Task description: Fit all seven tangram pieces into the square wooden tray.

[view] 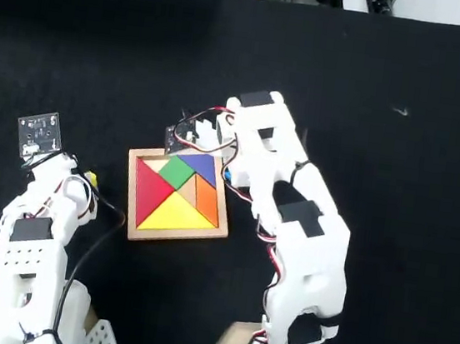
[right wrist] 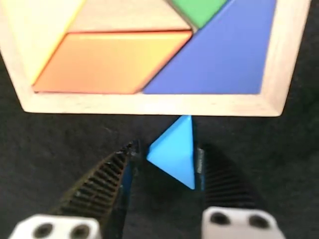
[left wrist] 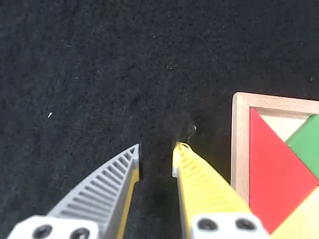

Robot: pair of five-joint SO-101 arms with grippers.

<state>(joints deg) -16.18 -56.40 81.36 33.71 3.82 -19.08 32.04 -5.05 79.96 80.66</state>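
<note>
Right gripper (right wrist: 165, 148) low over the black cloth (view: 393, 209), jaws parted around a small light-blue triangle (right wrist: 175, 152). One finger sits against its edge and there is a thin gap at the other, so it is not clamped. The triangle lies flat outside the square wooden tray (right wrist: 149, 104), its tip touching the rim. Inside the tray: red triangle (view: 150, 192), yellow triangle (view: 176, 214), green square (view: 178, 172), dark-blue triangle (view: 204, 166), orange parallelogram (view: 206, 198), plus two triangular patches of bare wood. Left gripper (left wrist: 158, 147) open and empty, just beside the tray's opposite rim.
</note>
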